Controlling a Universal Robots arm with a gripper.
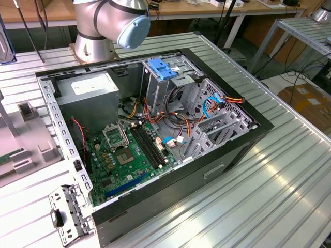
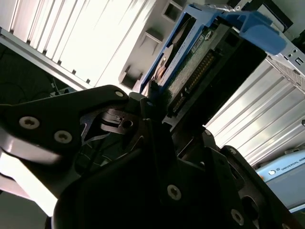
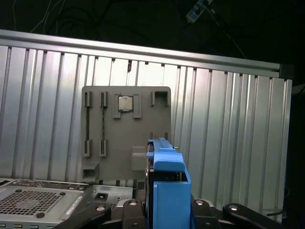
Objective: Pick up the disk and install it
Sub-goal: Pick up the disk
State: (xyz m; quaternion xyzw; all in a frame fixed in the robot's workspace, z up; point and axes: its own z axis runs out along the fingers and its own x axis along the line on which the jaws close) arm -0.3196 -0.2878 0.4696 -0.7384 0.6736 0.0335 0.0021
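In both wrist views my gripper [image 3: 167,212] is shut on the disk [image 3: 169,186], with a black finger on each side of it. The disk stands on edge between the fingers, its blue plastic carrier frame facing the first wrist camera. In the second wrist view the disk [image 2: 200,62] reaches away from the gripper [image 2: 155,107], showing its blue frame, dark circuit-board side and a connector row. It hangs in the air above the ribbed aluminium table [image 3: 228,124]. The open computer case [image 1: 155,129] lies on its side in the exterior view, with a metal drive cage [image 1: 170,82] at its far end.
A grey fixture tray [image 3: 126,129] holding a small chip lies on the table below the disk. A corner of the case [image 3: 38,200] sits beside it. Inside the case are a power-supply box [image 1: 88,93], a green motherboard [image 1: 124,155], loose cables [image 1: 176,119] and a blue latch [image 1: 163,70].
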